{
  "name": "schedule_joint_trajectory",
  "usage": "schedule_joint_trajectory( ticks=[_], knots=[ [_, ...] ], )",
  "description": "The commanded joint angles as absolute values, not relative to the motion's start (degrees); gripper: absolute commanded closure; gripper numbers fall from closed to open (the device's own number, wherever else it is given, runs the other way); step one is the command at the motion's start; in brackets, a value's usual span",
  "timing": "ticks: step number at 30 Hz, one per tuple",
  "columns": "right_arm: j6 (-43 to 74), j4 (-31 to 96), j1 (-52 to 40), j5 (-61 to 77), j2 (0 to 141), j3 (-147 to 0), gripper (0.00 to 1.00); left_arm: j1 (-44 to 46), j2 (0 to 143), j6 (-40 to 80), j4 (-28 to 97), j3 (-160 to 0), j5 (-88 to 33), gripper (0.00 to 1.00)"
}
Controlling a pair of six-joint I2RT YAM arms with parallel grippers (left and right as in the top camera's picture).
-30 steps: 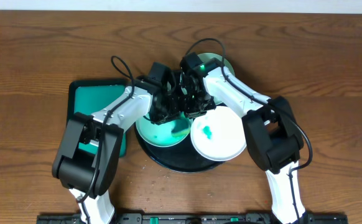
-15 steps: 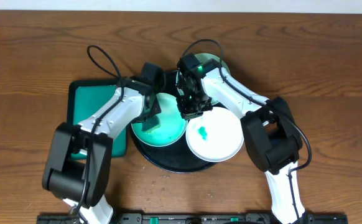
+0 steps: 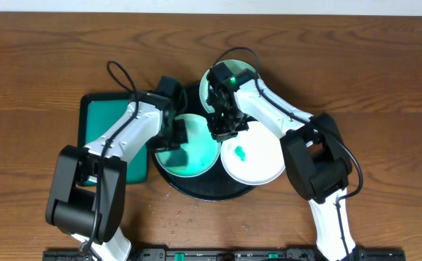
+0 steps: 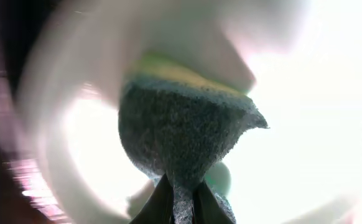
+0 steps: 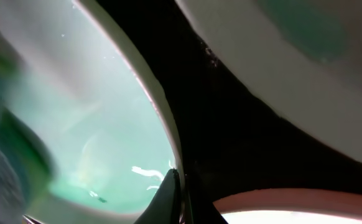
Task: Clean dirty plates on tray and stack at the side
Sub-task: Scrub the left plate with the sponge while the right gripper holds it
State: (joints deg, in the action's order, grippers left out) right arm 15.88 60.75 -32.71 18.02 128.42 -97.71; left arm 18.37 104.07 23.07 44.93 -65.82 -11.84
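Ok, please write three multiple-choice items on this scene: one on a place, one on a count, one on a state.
1. Where is the green tray?
A. left of the black tray
B. right of it
C. on top of it

2. How many plates show?
A. two
B. three
C. four

3. What is the left gripper doing?
A. standing open
B. shut on a sponge
C. shut on a plate

Answers:
1 A: it lies by the black tray's left rim.
2 B: the smeared plate, the white plate and the back plate.
3 B: the left wrist view shows the sponge pinched between the fingers.
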Motion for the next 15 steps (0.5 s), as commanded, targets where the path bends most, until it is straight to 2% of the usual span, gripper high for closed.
schedule_joint_trajectory(
  ticks=[1, 7, 15],
  knots=[
    [15.4, 61.14, -32.77, 16.53, 129.34, -97.36, 0.98, 20.75, 104.47, 18.02, 43.55, -64.84, -28.53, 0.93],
    [15.42, 61.52, -32.77, 16.53, 129.34, -97.36, 0.98, 22.85, 104.49, 20.03, 36.91, -64.84, -31.97, 0.93],
    [15.44, 61.78, -32.77, 16.56, 129.34, -97.36, 0.98, 21.96, 104.47, 23.27, 30.72, -64.84, -29.06, 0.93]
  ],
)
